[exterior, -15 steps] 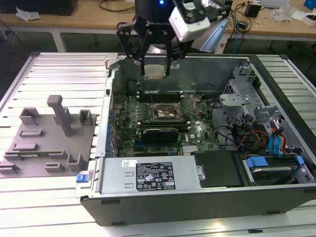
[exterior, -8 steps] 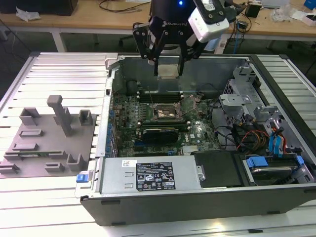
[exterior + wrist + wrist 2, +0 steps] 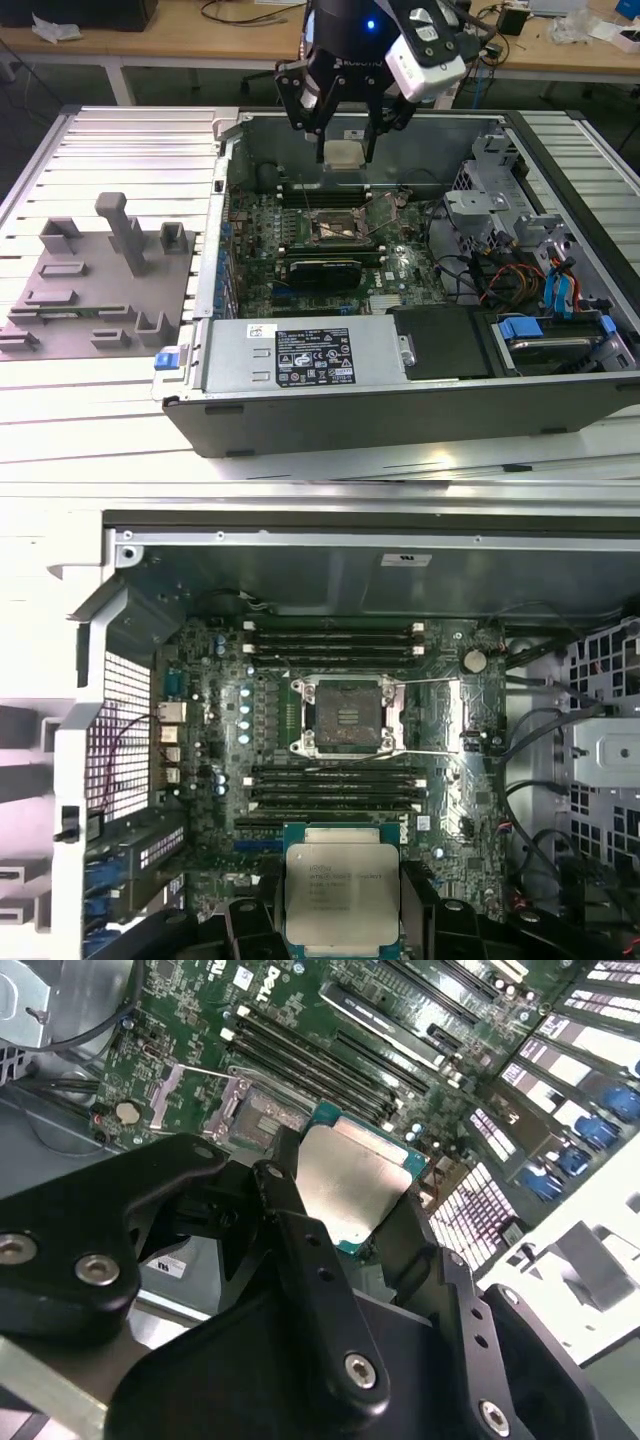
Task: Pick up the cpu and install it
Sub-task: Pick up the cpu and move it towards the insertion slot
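My gripper (image 3: 345, 155) hangs above the open computer case, shut on the cpu (image 3: 345, 154), a small flat silvery square chip held level between the black fingers (image 3: 322, 130). The cpu (image 3: 341, 895) shows its metal top with a teal rim in the first wrist view, and the cpu (image 3: 352, 1188) sits between the fingers in the second wrist view. Below it on the green motherboard lies the open metal-framed socket (image 3: 346, 716), its dark centre bare and its lid frame (image 3: 383, 212) swung up. The socket (image 3: 337, 229) is a little nearer the case's front than the chip.
The case (image 3: 300, 400) has a power supply (image 3: 310, 357) at the front, drive bays and cables (image 3: 530, 270) at the exterior view's right. A grey plastic tray (image 3: 95, 285) with blocks lies on the slatted table at the exterior view's left. Memory slots (image 3: 335, 785) flank the socket.
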Action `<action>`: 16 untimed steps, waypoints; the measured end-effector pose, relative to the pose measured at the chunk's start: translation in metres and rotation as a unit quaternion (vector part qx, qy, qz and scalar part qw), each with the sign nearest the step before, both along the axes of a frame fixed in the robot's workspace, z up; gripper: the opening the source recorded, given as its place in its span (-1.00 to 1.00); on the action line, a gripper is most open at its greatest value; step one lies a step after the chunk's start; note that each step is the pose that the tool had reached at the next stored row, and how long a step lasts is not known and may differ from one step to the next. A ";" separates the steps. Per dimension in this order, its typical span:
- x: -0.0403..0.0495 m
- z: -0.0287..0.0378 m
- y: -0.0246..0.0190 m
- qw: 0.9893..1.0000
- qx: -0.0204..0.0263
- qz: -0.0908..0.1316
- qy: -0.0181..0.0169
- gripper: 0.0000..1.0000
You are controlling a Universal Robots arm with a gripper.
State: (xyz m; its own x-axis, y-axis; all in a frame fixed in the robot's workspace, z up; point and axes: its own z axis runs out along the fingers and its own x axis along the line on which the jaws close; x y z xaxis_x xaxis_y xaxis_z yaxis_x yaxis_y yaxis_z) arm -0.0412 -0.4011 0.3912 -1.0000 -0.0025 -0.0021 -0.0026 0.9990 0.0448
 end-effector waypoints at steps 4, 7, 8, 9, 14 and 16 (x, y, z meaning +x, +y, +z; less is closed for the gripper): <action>0.0068 -0.0089 0.0000 1.000 0.000 0.000 0.000 0.09; 0.0089 -0.0141 0.0001 1.000 0.000 0.000 0.001 0.09; 0.0096 -0.0170 0.0003 1.000 0.000 0.000 0.001 0.09; 0.0098 -0.0189 0.0006 1.000 0.000 0.000 0.001 0.09; 0.0102 -0.0276 0.0041 1.000 0.000 0.000 0.001 0.09; 0.0102 -0.0311 0.0053 1.000 0.000 0.000 0.001 0.09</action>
State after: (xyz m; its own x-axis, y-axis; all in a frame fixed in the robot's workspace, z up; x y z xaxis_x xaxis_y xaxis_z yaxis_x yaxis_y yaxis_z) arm -0.0310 -0.3958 0.3601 -1.0000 -0.0026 0.0005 -0.0026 0.9990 0.0453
